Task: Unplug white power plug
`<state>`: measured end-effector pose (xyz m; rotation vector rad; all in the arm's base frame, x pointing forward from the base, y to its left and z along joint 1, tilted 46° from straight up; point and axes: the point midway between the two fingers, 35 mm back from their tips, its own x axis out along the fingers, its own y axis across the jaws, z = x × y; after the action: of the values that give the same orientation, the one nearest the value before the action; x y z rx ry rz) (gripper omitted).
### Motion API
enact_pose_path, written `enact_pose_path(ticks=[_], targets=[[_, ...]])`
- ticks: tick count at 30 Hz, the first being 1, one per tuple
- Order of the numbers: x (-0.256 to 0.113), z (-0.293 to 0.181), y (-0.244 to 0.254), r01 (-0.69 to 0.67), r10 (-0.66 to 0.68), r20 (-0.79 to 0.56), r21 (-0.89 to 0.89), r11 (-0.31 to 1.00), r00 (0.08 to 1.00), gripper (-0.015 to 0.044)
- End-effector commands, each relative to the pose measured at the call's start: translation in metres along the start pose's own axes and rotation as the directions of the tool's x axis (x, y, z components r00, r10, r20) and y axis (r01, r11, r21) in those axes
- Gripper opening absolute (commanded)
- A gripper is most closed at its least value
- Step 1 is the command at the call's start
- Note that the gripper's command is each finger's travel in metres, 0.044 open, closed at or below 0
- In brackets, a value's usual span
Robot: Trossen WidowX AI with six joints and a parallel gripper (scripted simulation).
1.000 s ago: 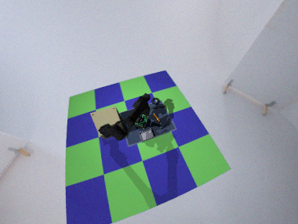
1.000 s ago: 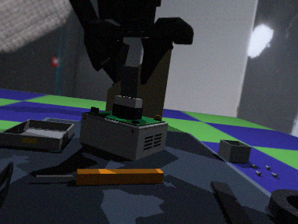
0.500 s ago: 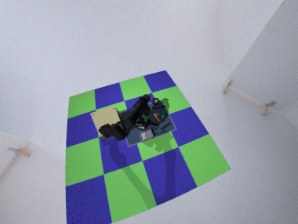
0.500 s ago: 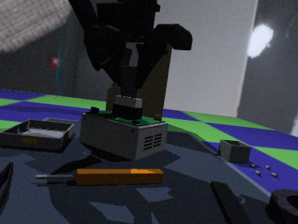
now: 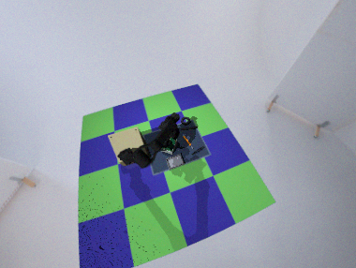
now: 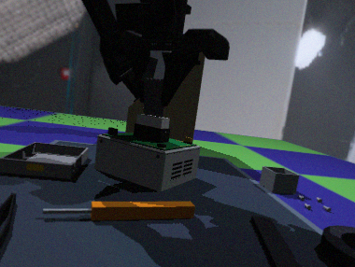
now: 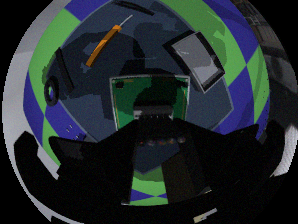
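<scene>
Gripper clamped on white plug, which sits in its socket on the circuit board. Grip from above likely chosen for rocking it loose; grey tray waits beside the board's housing.

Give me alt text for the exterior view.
A black gripper grips a white plug on a green circuit board atop a pale box. A grey tray sits left, an orange screwdriver in front, a small open box right.
</scene>
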<state>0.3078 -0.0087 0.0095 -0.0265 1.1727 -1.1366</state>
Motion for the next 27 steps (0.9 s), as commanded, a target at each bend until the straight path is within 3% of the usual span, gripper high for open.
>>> enact_pose_path(ticks=[1,8,19,27], targets=[[-0.011,0.000,0.001,0.007,-0.007,0.004,-0.005,1.000,1.000,0.0000],[-0.021,0.000,0.008,0.085,-0.085,0.004,-0.005,0.996,0.996,0.0000],[-0.023,0.000,-0.011,-0.140,0.140,0.003,-0.007,0.990,0.990,0.0000],[-0.025,0.000,0.003,0.028,-0.028,0.004,-0.005,1.000,1.000,0.0000]])
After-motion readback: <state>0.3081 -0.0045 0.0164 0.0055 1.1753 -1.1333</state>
